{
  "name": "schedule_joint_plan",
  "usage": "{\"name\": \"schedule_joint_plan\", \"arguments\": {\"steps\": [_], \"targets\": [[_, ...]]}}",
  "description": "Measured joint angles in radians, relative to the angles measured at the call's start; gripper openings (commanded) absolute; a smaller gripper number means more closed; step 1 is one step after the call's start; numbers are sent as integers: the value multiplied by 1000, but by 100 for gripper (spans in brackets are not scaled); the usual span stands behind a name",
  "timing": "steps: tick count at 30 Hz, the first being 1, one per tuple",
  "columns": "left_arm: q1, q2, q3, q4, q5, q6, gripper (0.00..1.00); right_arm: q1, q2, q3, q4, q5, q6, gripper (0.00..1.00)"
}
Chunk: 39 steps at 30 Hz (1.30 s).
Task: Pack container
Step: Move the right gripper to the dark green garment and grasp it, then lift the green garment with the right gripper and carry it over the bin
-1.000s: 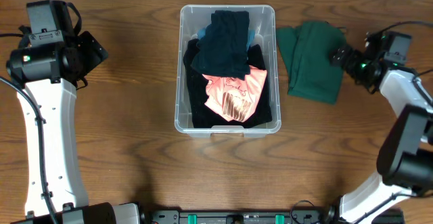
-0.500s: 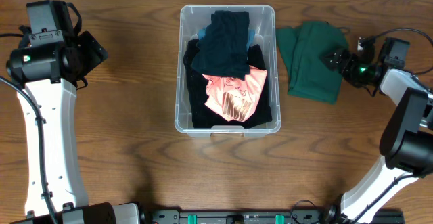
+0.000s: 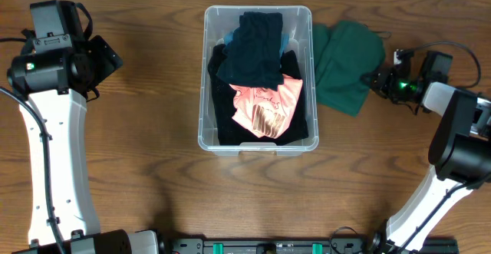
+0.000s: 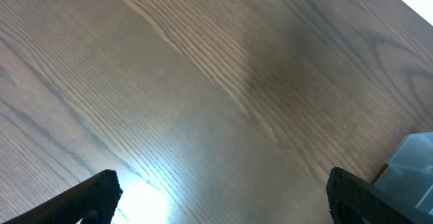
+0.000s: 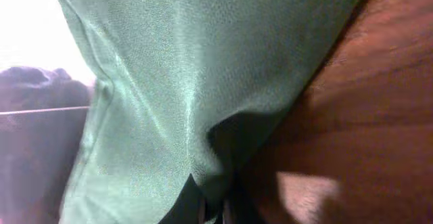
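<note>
Clothes are lying in the container (image 3: pixel 258 9), which is sitting mid-table in the overhead view: a pink garment on a black one, with a navy one on top. A green garment (image 3: pixel 344 66) is resting on the table (image 3: pixel 138 169) touching the container's right rim. The right gripper (image 3: pixel 378 80) is gripping its far side, probably to drag it in, and that wall and the heaped pile are standing in the way. From the left wrist, the left gripper (image 4: pixel 223 197) is hanging over bare wood, fingers (image 4: pixel 95 190) spread and holding nothing. From the right wrist, green cloth is filling the frame, a fold seemingly pinched between closed jaws.
</note>
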Motion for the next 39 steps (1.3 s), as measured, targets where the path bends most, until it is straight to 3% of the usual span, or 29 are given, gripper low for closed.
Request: {"name": "schedule_joint_plan", "arguments": {"steps": [5, 11, 14, 18, 25, 39], "targets": [[0, 0, 0, 0, 0, 0, 98, -3, -1, -10, 229, -161, 146, 1], [0, 0, 0, 0, 0, 0, 98, 2, -72, -21, 825, -346, 544, 1], [0, 0, 0, 0, 0, 0, 98, 17, -154, -21, 1175, -377, 760, 1], [0, 0, 0, 0, 0, 0, 98, 63, -284, -13, 1493, -375, 1033, 1], [0, 0, 0, 0, 0, 0, 98, 158, -365, -10, 1559, -379, 1265, 1], [0, 0, 0, 0, 0, 0, 98, 558, -364, -11, 1599, -413, 1372, 1]]}}
